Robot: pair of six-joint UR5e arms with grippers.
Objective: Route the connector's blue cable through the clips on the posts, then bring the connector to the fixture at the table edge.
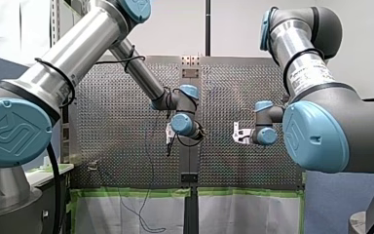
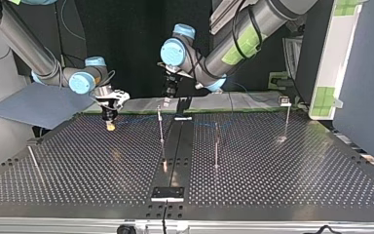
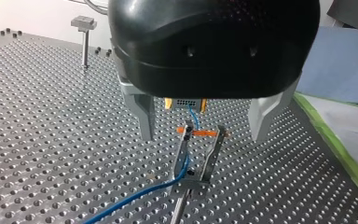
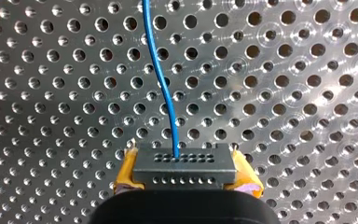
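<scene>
In the right wrist view my right gripper (image 4: pixel 184 173) is shut on the grey connector (image 4: pixel 185 163), its yellow pads (image 4: pixel 126 176) on both sides. The blue cable (image 4: pixel 161 84) leaves the connector over the perforated table. In the left wrist view my left gripper (image 3: pixel 203 135) stands open above a forked clip (image 3: pixel 198 161) on a post. There the blue cable (image 3: pixel 135 198) passes through the clip and rises to the connector (image 3: pixel 185 102) beyond. In the top view my right gripper (image 2: pixel 110 124) hangs at the left, and my left gripper (image 2: pixel 167 101) is over the middle post (image 2: pixel 160 126).
More thin posts stand on the table (image 2: pixel 216 144) (image 2: pixel 287 119) (image 2: pixel 31 157). A black strip (image 2: pixel 175 146) runs down the middle to the fixture (image 2: pixel 167 193) at the near edge. A blue sheet (image 2: pixel 34 105) lies beyond the table's far left corner.
</scene>
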